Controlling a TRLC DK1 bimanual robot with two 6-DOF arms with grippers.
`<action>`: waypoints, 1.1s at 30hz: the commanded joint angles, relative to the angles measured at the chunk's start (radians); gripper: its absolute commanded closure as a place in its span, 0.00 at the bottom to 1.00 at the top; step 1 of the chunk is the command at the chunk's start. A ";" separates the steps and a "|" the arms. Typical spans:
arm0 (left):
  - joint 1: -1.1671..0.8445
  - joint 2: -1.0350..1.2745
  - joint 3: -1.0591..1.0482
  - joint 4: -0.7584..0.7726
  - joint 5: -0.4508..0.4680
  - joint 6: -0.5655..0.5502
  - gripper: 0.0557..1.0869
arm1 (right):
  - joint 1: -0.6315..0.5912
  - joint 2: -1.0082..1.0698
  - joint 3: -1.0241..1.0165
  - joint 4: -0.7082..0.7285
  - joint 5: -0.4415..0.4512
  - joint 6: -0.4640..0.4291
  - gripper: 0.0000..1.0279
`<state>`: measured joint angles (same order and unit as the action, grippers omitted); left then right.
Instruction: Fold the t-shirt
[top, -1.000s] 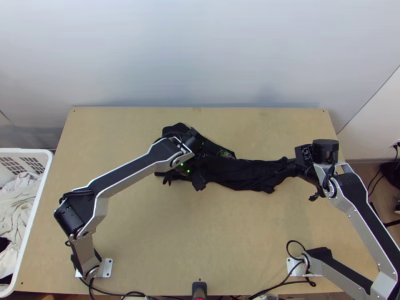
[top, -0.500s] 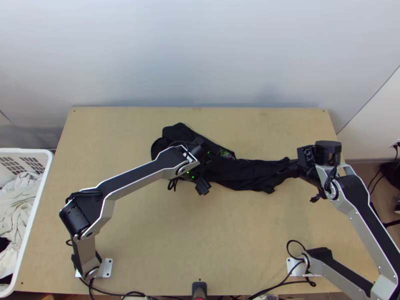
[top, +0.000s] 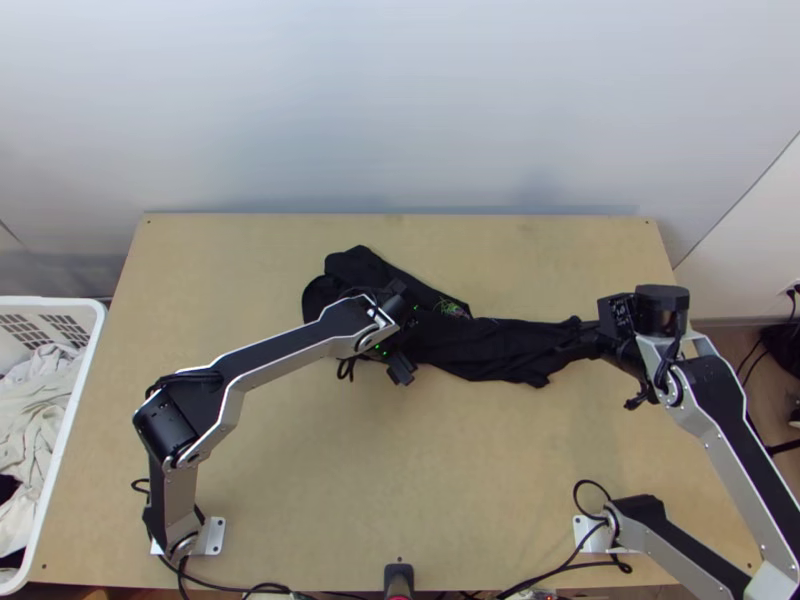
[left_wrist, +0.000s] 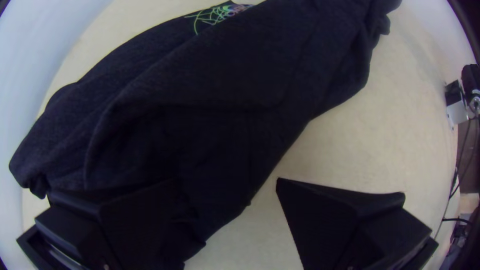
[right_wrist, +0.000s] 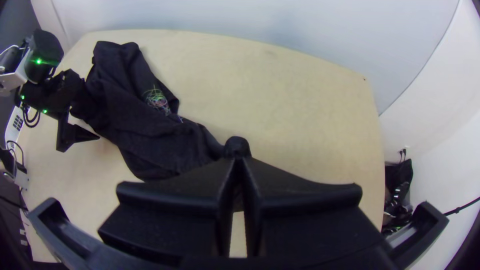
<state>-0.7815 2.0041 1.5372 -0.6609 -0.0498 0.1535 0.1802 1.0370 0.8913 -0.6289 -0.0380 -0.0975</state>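
The black t-shirt (top: 480, 348) lies bunched in a long strip across the table, its coloured print (top: 452, 308) facing up near the far edge. My left gripper (top: 408, 342) is low at the shirt's left part; in the left wrist view the left gripper (left_wrist: 227, 182) is open, one finger against dark cloth (left_wrist: 225, 80), the other over bare table. At the shirt's narrow right end, my right gripper (top: 597, 343) is shut on a gathered bit; in the right wrist view the right gripper (right_wrist: 239, 162) has its fingers together, with cloth (right_wrist: 236, 146) bulging beyond them.
A white basket (top: 75, 395) of light clothes stands at the table's left side. Bare wood of the table (top: 400, 480) stretches between the arms' bases and also behind the shirt. A pale wall (top: 400, 110) rises at the far edge.
My left gripper has moved a little to the right, uncovering more of the shirt's left end. The right gripper has shifted slightly rightward, still holding the cloth.
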 joint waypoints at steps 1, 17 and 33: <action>0.005 0.024 -0.015 0.043 -0.032 0.008 0.11 | 0.001 -0.028 0.003 -0.032 0.001 0.001 0.97; 0.018 0.013 0.026 -0.009 -0.028 0.035 0.14 | 0.007 -0.088 -0.005 -0.106 0.001 -0.008 0.97; 0.045 0.070 0.123 -0.098 0.030 0.066 0.18 | 0.024 -0.103 -0.014 -0.118 0.001 0.008 0.97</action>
<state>-0.7456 2.0521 1.6478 -0.7509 -0.0261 0.2081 0.2031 0.9401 0.8795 -0.7433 -0.0353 -0.0921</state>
